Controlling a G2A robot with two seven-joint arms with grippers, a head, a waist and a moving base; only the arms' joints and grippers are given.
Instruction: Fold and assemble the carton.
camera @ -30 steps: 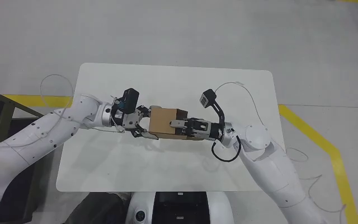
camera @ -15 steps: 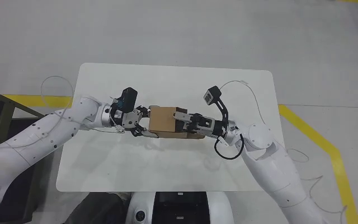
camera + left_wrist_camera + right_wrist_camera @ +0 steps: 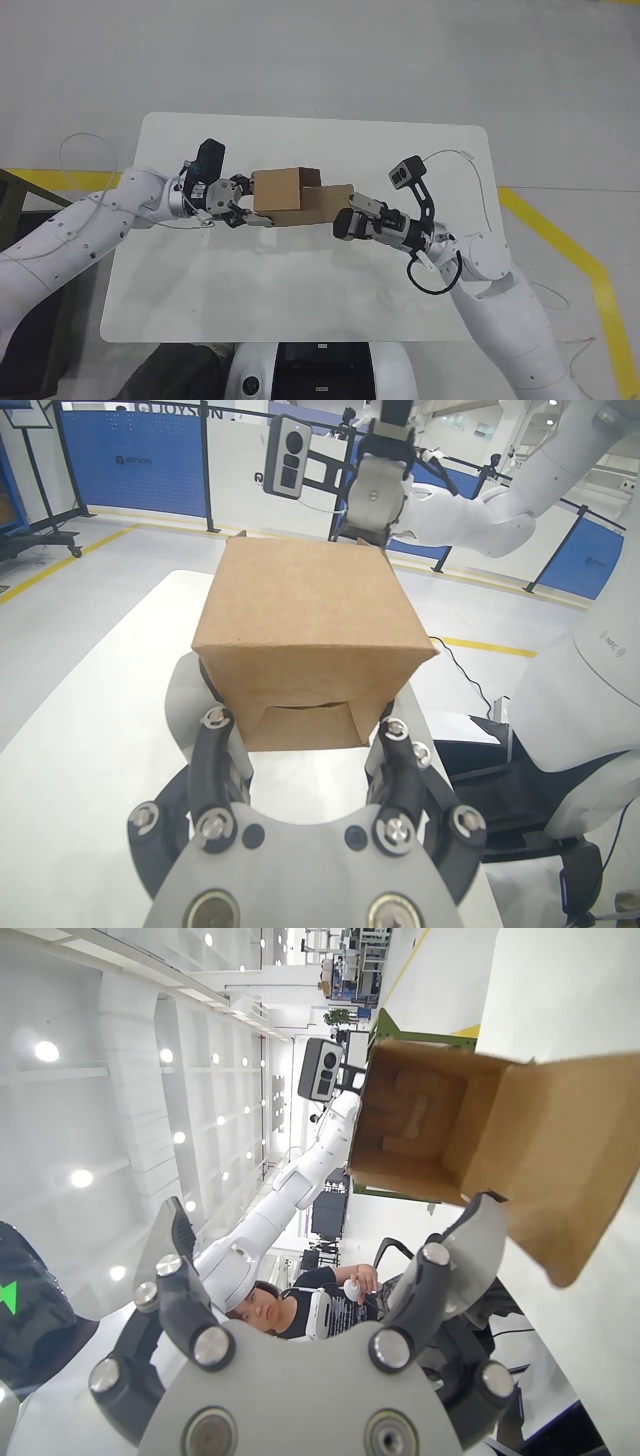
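left pincer (image 3: 300,720) level, tight on the carton (image 3: 305,600)

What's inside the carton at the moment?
The right wrist view looks into the carton: only its own folded end flaps at the far end, no loose item. The inner walls angled away from that camera are hidden.

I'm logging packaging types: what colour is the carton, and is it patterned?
The carton is plain brown, no pattern; clearest in the left wrist view.
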